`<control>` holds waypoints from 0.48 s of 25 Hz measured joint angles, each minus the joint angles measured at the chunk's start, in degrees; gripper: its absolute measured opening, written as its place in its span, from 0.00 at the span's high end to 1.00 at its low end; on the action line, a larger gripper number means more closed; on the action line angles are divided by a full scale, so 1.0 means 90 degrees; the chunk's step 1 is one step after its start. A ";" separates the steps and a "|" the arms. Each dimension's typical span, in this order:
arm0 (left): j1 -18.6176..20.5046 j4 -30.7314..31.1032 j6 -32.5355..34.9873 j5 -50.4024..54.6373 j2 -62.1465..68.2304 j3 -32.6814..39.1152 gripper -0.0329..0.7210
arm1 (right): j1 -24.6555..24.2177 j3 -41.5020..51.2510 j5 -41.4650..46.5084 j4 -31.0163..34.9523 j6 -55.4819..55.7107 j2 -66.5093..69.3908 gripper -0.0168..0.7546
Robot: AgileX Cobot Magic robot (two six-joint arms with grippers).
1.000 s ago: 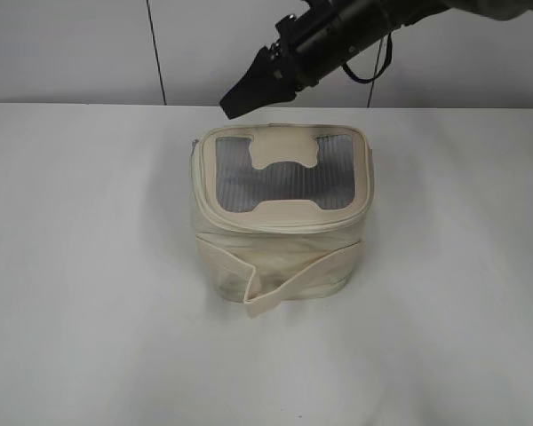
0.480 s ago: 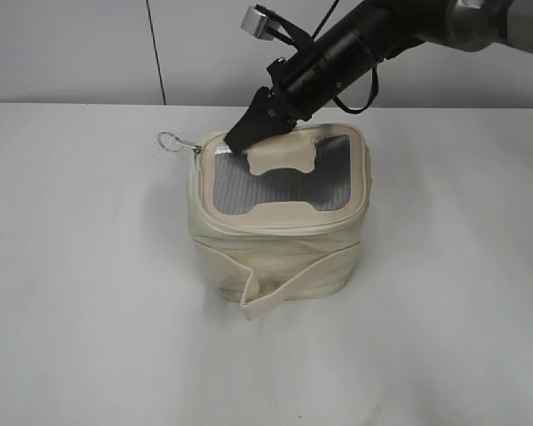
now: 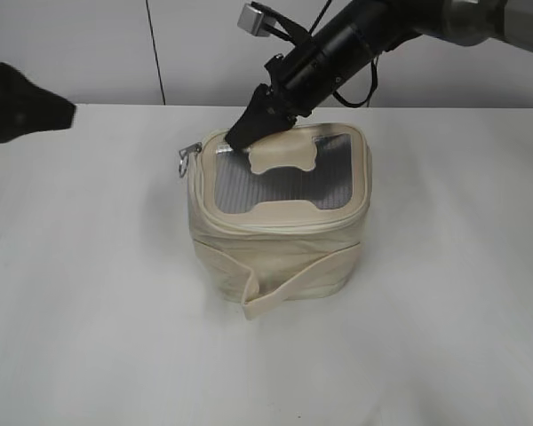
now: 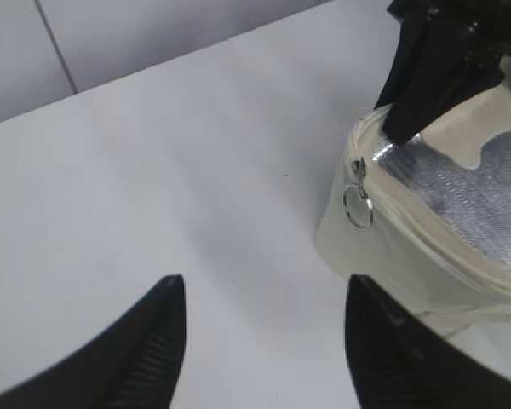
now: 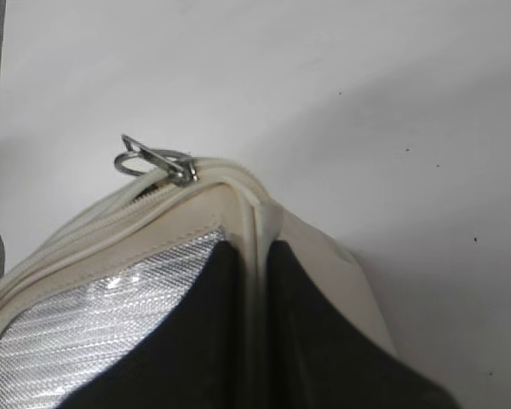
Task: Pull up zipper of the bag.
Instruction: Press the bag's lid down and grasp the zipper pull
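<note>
- Plainly, the right gripper (image 3: 240,135) is pinched together on the bag's (image 3: 280,244) lid edge.
- Just beside it hangs the zipper (image 4: 357,204) ring.
- Well apart, the left gripper (image 4: 264,341) is spread wide.

A plain white worktop (image 3: 89,311) fills the lower part of the exterior view, matte and evenly lit, with only soft shadows on it. A few tiny dark specks (image 5: 407,152) dot its surface in the right wrist view. Behind it stands a pale grey wall (image 3: 71,44) of smooth panels, split by a thin dark vertical seam (image 3: 155,53) that runs down to the worktop's far edge.
</note>
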 joint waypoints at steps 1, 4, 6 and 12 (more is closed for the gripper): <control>0.0000 -0.0239 0.0377 0.0029 0.0452 -0.0149 0.36 | 0.0002 -0.0006 0.0000 -0.0008 0.0013 0.0000 0.88; -0.0055 -0.0921 0.1508 0.0191 0.1471 -0.0466 0.35 | 0.0007 -0.0008 0.0006 -0.0013 0.0041 0.0000 0.88; -0.0250 -0.1144 0.2019 0.0137 0.1887 -0.0489 0.35 | 0.0007 -0.0008 0.0006 -0.0013 0.0061 0.0000 0.88; -0.1227 -0.1259 0.2318 -0.0785 0.2292 -0.0494 0.35 | 0.0007 -0.0008 0.0006 -0.0021 0.0120 0.0000 0.88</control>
